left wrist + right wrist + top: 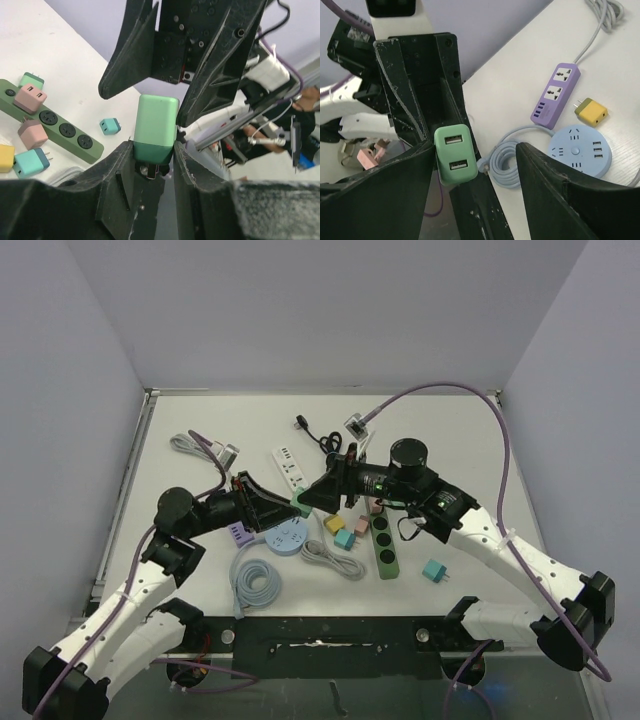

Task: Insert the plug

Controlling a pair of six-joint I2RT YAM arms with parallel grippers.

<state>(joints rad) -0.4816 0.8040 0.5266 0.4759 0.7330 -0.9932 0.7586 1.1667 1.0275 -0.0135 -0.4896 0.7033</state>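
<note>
Currently your left gripper (pixel 152 152) clamps the green plug (pixel 156 120); your right gripper (pixel 474 147) gapes. Probably light and slick: hold its flat sides.

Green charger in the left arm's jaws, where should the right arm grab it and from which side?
Grip the charger by its pale half, on the same two sides, coming from the USB end: the left jaws pinch only the darker pronged end.

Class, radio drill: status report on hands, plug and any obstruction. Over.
Left hand shut on green plug, held in mid-air. Right hand open, astride it. Plug not yet inserted. Nothing else between the hands.
</note>
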